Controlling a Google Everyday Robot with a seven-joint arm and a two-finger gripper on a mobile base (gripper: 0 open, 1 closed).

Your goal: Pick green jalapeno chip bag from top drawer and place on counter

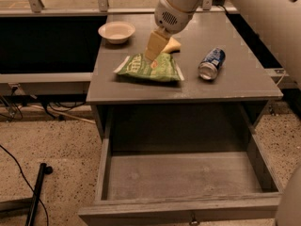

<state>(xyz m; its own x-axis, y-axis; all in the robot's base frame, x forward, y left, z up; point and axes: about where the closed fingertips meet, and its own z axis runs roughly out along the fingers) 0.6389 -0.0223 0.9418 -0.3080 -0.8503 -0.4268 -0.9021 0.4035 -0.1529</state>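
Note:
The green jalapeno chip bag [149, 68] lies flat on the counter [235, 84], left of centre and near the front edge. My gripper [153, 60] comes down from the upper right, and its tip hangs above the bag's top edge. The top drawer [104, 166] is pulled fully out below the counter, and its inside is bare.
A white bowl [116, 31] stands at the counter's back left. A blue soda can [211, 63] lies on its side to the right of the bag. A small yellowish shape [173, 44] just behind the gripper is its other finger. A black pole [36, 192] and cables lie on the floor at the left.

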